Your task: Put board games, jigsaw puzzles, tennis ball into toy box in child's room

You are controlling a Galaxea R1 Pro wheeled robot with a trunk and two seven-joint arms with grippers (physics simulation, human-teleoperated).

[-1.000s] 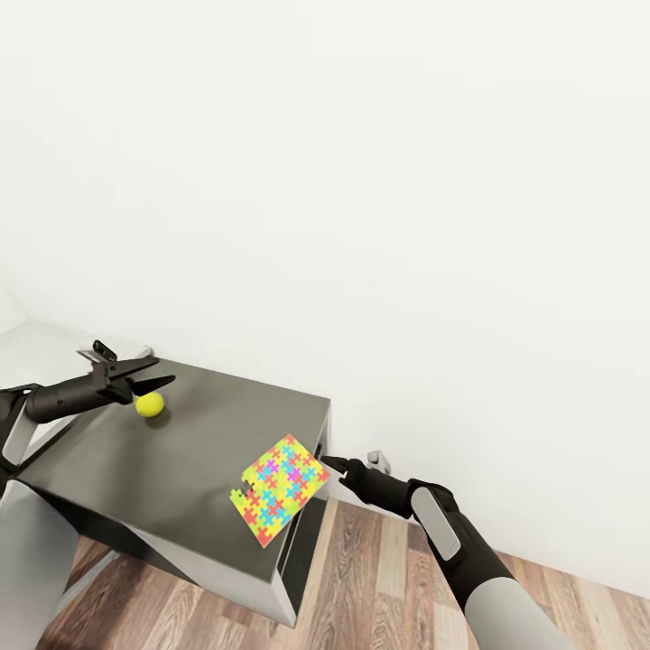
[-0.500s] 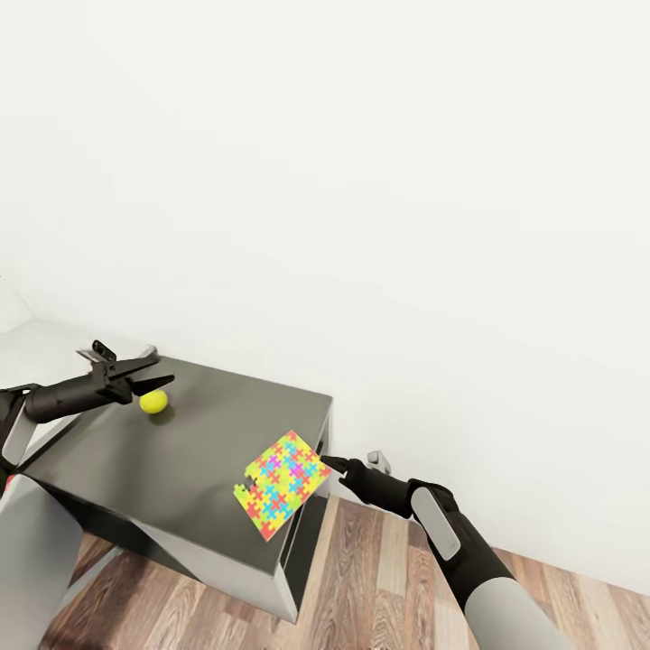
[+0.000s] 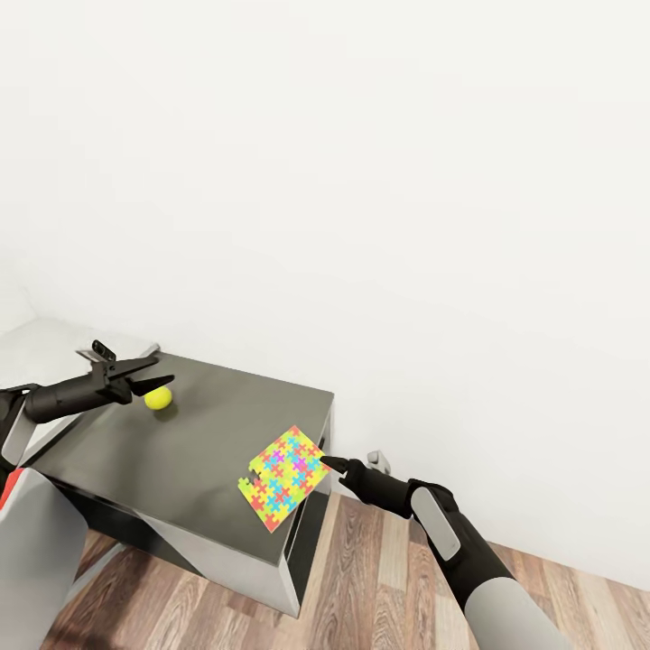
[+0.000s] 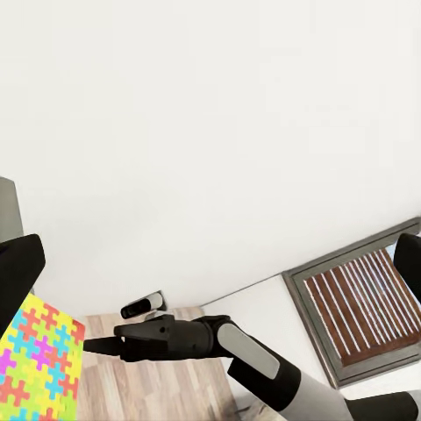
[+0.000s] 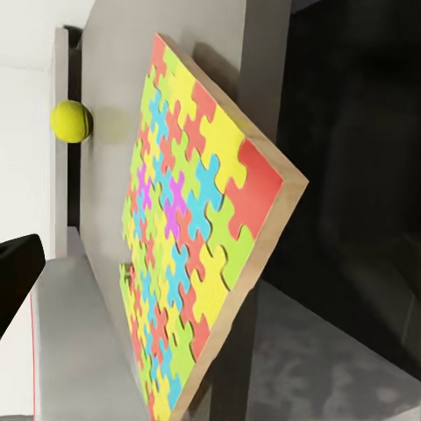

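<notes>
Far left of the dark counter [image 3: 171, 451] partly hidden by the left arm. Right pincer [image 3: 327, 463] just off the counter's right edge, tips spread open, close beside the jigsaw puzzle [image 3: 283, 478]; contact hard to judge. Puzzle flat, one corner overhanging the edge, notch on the left; yellow, pink, blue, green, red pieces. Bare top between puzzle and tennis ball [image 3: 158, 397]. Left pincer [image 3: 152, 372] spread apart, poised over the small yellow-green ball near the back. Wood-plank floor [image 3: 379, 578] below.
</notes>
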